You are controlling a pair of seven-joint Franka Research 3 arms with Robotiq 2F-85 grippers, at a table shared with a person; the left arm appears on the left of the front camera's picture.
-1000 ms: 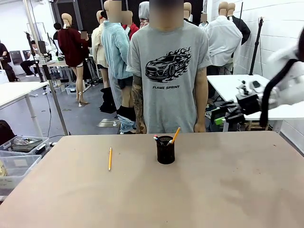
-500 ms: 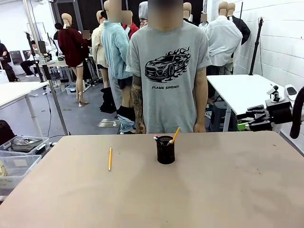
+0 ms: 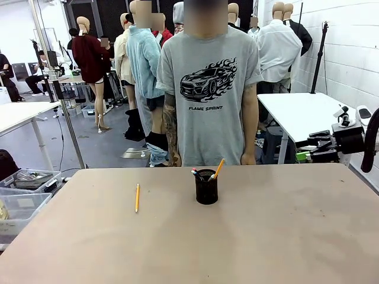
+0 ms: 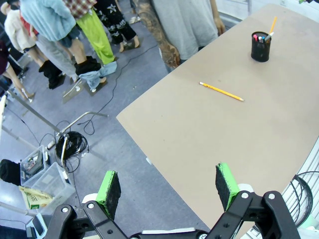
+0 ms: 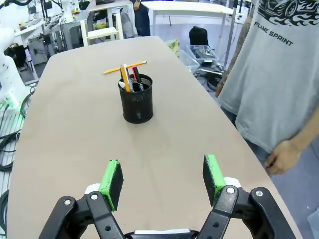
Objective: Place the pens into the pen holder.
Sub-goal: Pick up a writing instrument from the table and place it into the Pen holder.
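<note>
- While one loose pencil (image 3: 137, 197) awaits stowing, the table (image 3: 284, 236) carries every item of the task. A person (image 3: 210, 89) stands at its far edge, arms down, taking no part.
- Left end effector (image 4: 168, 186): fingers spread wide with nothing between them. It is held high beyond a table corner, well apart from all items.
- Right end effector (image 5: 162, 174): fingers apart and empty. It is held off the table's right side, near the person, facing the pen holder (image 3: 206, 187).
- Pen holder: upright, mid-table, near the far edge.
- Stowed: a stowed pencil (image 3: 218, 168) and a dark pen (image 3: 194, 172) with red ends stand inside the pen holder.
- Outstanding: the loose pencil lies flat to the holder's left, apart from it.
- Assessment: the task is mostly complete; one pick and one insertion appear to be left.
</note>
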